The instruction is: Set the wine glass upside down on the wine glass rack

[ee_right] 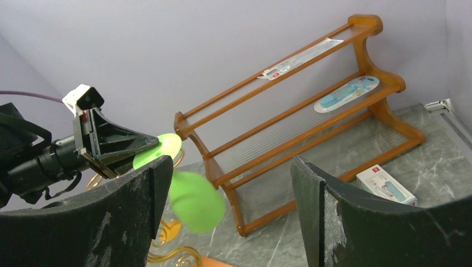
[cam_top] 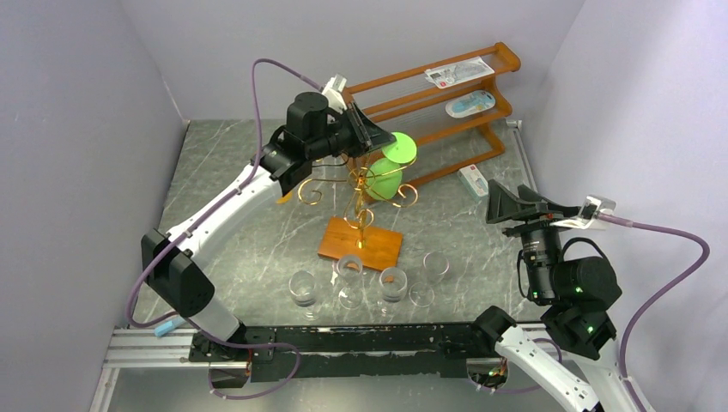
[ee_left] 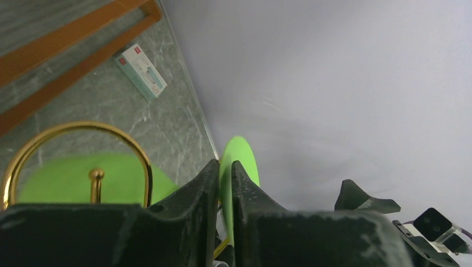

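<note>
Currently | wine glass point(cam_top: 384, 176): green, likely light stiff plastic, slick; we judge its flat foot the surest hold | position: bowl-down, tilted, at the upper scrolls of the wine glass rack point(cam_top: 360, 245), seating unclear | left gripper point(ee_left: 225, 167): fingers point(ee_left: 203, 186) nearly together, pinching that foot | right gripper point(ee_right: 229, 162): fingers wide, empty, well apart.

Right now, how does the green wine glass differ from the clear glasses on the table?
The green wine glass is solid bright green, while the clear glasses are see-through. The green one is up among the arms of the gold wire rack, tilted bowl-down, with its foot pinched in the left tool. The clear ones stand on the table by the rack's wooden base, and nothing touches them. Both look like stemmed glasses.
</note>
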Motion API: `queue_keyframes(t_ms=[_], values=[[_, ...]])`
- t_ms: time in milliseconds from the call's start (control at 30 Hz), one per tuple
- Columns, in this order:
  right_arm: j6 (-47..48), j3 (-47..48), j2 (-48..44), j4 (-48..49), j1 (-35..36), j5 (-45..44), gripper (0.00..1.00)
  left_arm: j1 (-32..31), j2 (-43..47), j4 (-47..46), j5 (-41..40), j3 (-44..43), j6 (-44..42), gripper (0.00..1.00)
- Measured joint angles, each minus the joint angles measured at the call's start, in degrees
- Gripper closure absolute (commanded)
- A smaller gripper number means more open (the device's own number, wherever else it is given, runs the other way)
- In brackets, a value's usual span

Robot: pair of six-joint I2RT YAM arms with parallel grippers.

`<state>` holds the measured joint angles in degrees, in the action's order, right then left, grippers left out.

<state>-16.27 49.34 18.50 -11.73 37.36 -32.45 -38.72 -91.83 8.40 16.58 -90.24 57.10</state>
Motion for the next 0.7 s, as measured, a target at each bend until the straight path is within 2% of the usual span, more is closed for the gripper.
queue_keyframes(t_ms=[300, 500, 600, 700], values=[[-3.5, 0.4, 0.9, -3.3, 0.0, 0.1, 0.19, 1.5, 1.0, 2.1, -0.7, 0.1, -2.5, 0.66], [-8.2, 0.6, 4.0, -8.0, 0.0, 3.2, 0.19, 2.4, 4.3, 3.9, -0.8, 1.2, -4.2, 0.55], [-10.5, 1.3, 5.9, -11.1, 0.0, 5.6, 0.17, 3.9, 7.2, 4.4, -0.4, 2.1, -5.5, 0.47], [-12.7, 4.6, 9.6, -15.8, 0.0, 7.9, 0.17, 6.3, 10.3, 5.2, 0.2, 2.5, -7.8, 0.34]])
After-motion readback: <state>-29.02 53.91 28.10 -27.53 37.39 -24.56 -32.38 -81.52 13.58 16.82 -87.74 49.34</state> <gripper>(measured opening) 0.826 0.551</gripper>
